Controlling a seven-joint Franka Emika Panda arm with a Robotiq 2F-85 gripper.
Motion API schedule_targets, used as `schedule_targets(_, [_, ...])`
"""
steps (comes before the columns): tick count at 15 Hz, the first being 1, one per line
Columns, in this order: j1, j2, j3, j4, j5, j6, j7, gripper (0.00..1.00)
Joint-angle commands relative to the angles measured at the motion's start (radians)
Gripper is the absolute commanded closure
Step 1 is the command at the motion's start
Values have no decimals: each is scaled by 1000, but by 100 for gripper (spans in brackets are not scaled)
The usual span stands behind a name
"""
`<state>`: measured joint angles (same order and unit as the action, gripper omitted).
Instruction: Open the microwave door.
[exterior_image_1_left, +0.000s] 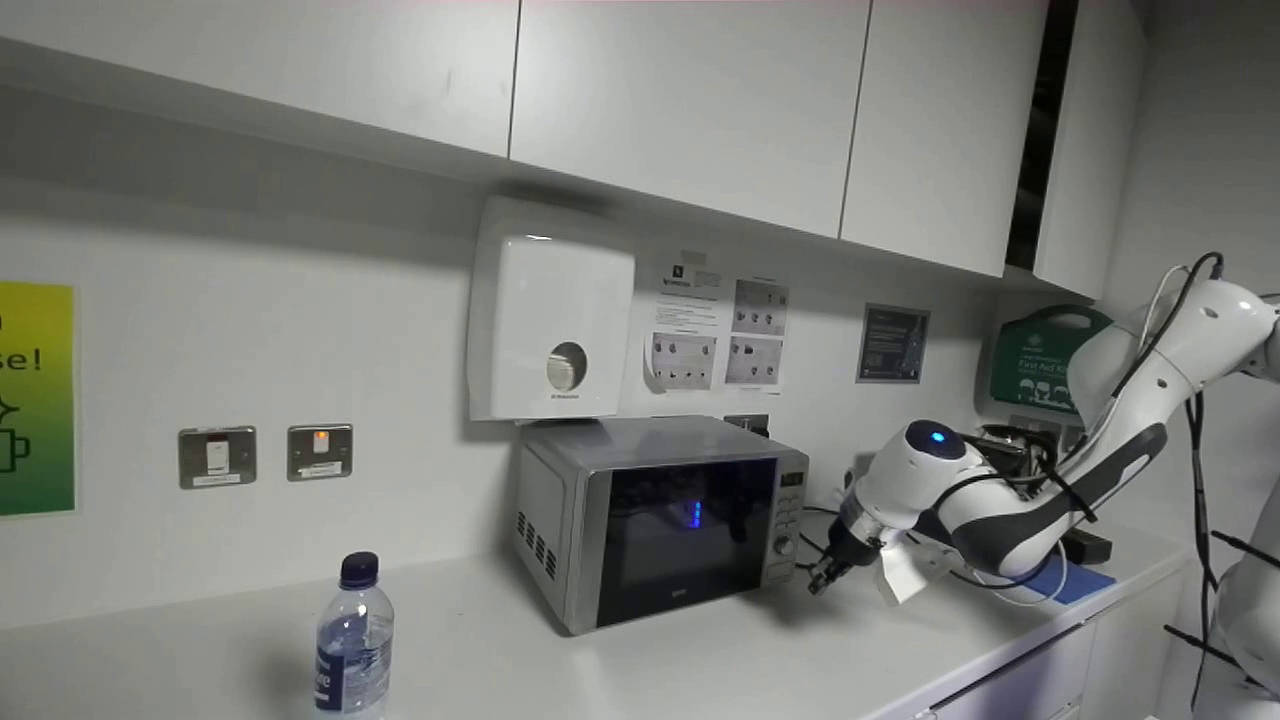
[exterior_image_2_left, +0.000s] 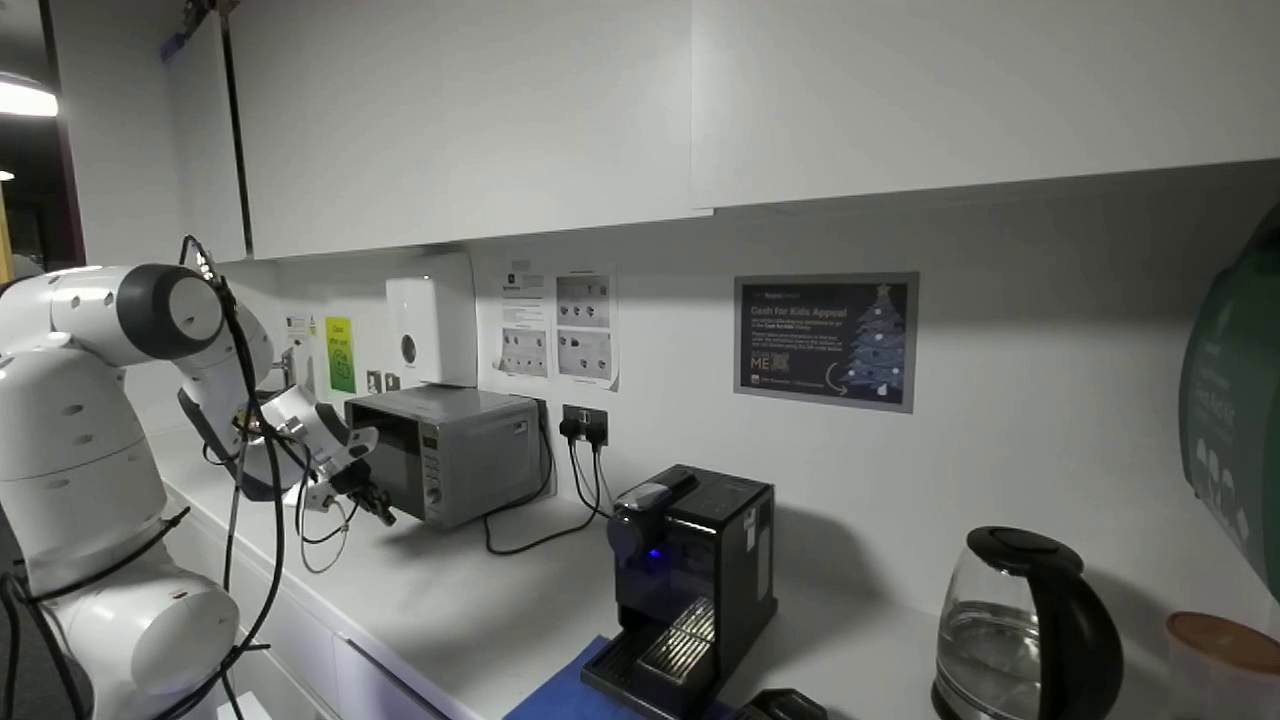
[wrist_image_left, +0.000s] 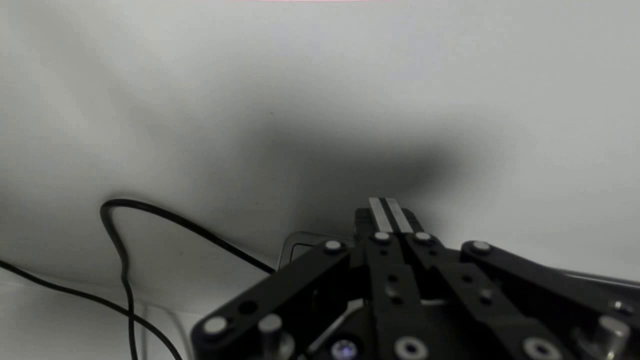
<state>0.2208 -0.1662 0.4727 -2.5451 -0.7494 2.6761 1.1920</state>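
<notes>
The microwave (exterior_image_1_left: 640, 440) is a boxy silver unit on the counter. Its microwave door (exterior_image_1_left: 680, 545), dark glass in a silver-grey frame, sits closed against the body; in an exterior view the arm partly covers this door (exterior_image_2_left: 400, 465). The control panel (exterior_image_1_left: 785, 525) lies on the side nearer the arm. My gripper (exterior_image_1_left: 818, 586) hangs low over the counter near the panel's lower corner, angled down, with no contact visible. In the wrist view the gripper (wrist_image_left: 384, 200) has its fingertips together and nothing between them. The door cannot be made out there.
Black cables (exterior_image_2_left: 515, 550) run over the counter (exterior_image_1_left: 460, 650) beside the microwave. A coffee machine (exterior_image_2_left: 745, 570) and a glass kettle (exterior_image_2_left: 985, 640) stand farther along. A water bottle (exterior_image_1_left: 355, 640) is on the microwave's far side. Wall cabinets (exterior_image_1_left: 690, 110) and a white dispenser (exterior_image_1_left: 550, 300) are above.
</notes>
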Motion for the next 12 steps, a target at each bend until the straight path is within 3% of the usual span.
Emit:
schedule_targets(1, [1, -1, 2, -2, 0, 0, 4, 99])
schedule_targets(6, [1, 6, 2, -1, 0, 0, 4, 99])
schedule_targets(12, [-11, 5, 33, -1, -104, -42, 107, 100])
